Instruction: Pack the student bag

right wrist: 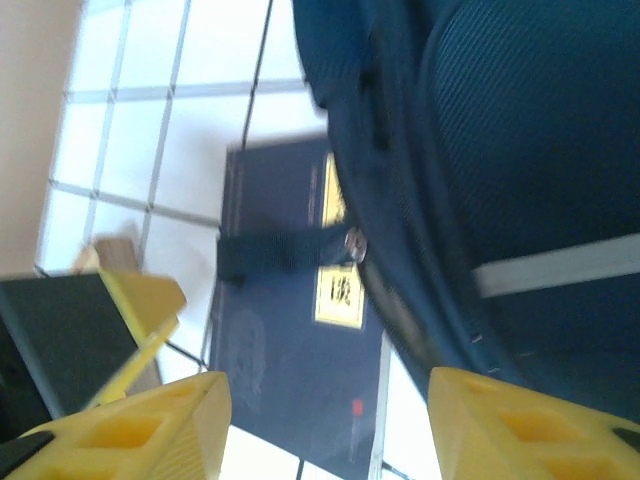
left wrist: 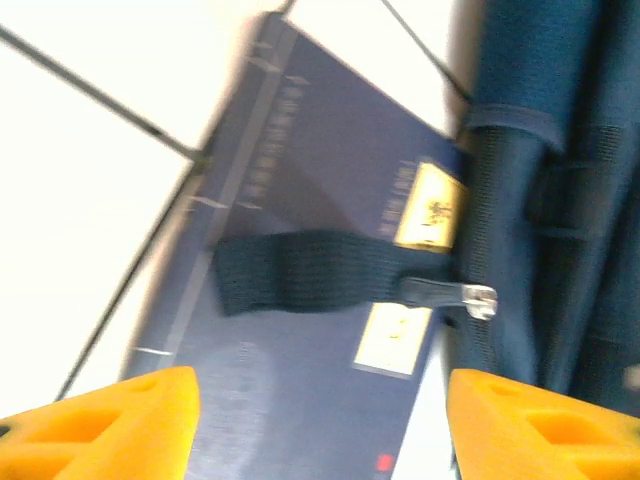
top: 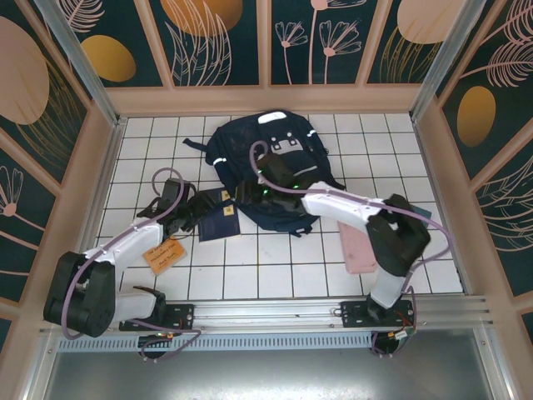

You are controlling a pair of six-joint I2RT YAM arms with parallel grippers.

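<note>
The student bag (top: 275, 146), a large navy backpack with white stripes and grey patches, lies at the back middle of the tiled floor. A small navy book (top: 218, 221) lies flat at its front left edge. A black strap (left wrist: 300, 270) from the bag crosses the book's cover (left wrist: 300, 160). My left gripper (top: 198, 208) hovers open over the book's left side, nothing between its fingers (left wrist: 130, 410). My right gripper (top: 248, 193) hangs open over the seam where bag (right wrist: 520, 140) meets book (right wrist: 285, 370).
A flat pink case (top: 360, 246) lies right of centre under the right arm's elbow. An orange card with writing (top: 164, 254) sits beside the left forearm. Wooden walls ring the floor, and a metal rail (top: 275, 312) runs along the near edge.
</note>
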